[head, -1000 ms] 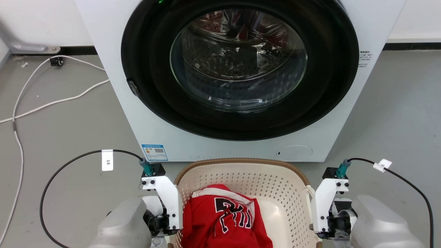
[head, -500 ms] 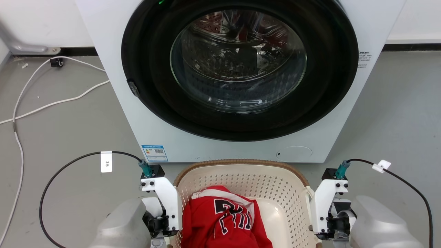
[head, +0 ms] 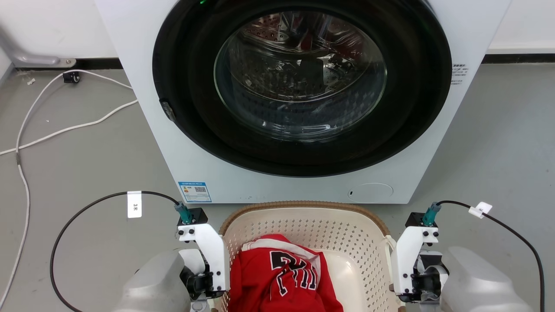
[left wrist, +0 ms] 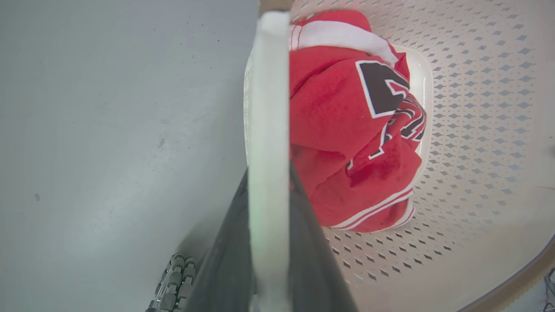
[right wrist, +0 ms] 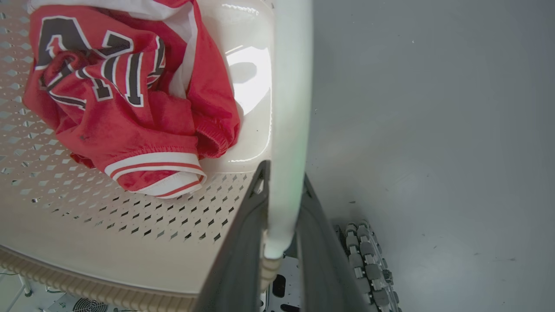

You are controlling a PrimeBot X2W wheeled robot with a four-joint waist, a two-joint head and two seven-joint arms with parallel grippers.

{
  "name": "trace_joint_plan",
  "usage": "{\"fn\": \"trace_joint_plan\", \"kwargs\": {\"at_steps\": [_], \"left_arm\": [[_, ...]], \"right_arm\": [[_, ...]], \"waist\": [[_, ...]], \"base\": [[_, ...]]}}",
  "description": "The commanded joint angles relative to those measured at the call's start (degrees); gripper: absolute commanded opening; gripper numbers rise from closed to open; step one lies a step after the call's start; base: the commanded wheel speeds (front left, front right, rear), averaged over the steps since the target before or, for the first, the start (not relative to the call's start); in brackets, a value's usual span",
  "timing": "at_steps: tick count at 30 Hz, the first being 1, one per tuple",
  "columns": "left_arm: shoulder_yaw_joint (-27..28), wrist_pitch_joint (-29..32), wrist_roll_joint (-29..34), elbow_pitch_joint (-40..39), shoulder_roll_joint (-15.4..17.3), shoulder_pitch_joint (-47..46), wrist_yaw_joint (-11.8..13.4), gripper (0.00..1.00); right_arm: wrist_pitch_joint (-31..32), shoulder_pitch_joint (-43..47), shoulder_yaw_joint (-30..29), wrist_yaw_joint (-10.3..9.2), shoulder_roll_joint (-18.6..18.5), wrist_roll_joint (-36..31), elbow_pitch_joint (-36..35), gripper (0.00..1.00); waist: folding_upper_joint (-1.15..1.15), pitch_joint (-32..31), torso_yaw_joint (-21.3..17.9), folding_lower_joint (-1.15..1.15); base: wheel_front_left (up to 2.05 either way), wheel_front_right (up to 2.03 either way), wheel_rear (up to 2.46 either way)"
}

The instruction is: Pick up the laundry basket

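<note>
Left tool [left wrist: 269,171] and right tool [right wrist: 284,171] pinch the laundry basket [head: 303,225] handles [left wrist: 269,86].

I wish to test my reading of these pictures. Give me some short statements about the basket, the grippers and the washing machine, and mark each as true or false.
1. The left gripper is shut on a white side handle of the laundry basket. True.
2. The laundry basket is empty. False: a red jersey lies inside it.
3. The door of the washing machine stands open. False: the round glass door is closed.
4. The right gripper is shut on the other side handle. True.
</note>
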Motion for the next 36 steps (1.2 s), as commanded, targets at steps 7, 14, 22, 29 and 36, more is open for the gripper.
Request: {"fn": "trace_joint_plan", "kwargs": {"at_steps": [7,14,22,29,36], "left_arm": [[-0.6,-0.5,-1.1,-1.1,-2.2,0.1,-0.9,0.00],[-1.2,-0.6,-1.6,-1.2,-2.1,0.1,-0.9,0.00],[-1.8,-0.8,-2.2,-1.1,-2.1,-0.1,-0.9,0.00],[-2.3,-0.9,-2.7,-1.1,-2.1,0.0,-0.9,0.00],[-2.9,-1.0,-3.2,-1.1,-2.1,0.0,-0.9,0.00]], "right_arm": [[-0.4,-0.7,0.3,0.81,2.5,0.9,-0.7,0.00],[-0.6,-0.8,0.6,0.81,2.6,1.1,-0.6,0.00],[-0.7,-0.9,0.8,0.81,2.6,1.4,-0.5,0.00],[-0.6,-0.7,1.0,0.81,2.6,1.8,-0.4,0.00],[-0.7,-0.7,1.1,0.81,2.7,2.0,-0.3,0.00]], "waist": [[0.00,-0.1,-0.1,0.00],[0.00,-0.1,-0.1,0.00],[0.00,0.0,-0.1,0.00],[0.00,-0.1,-0.1,0.00],[0.00,-0.2,-0.2,0.00]], "base": [[0.00,0.00,0.00],[0.00,0.00,0.00],[0.00,0.00,0.00],[0.00,0.00,0.00],[0.00,0.00,0.00]]}}
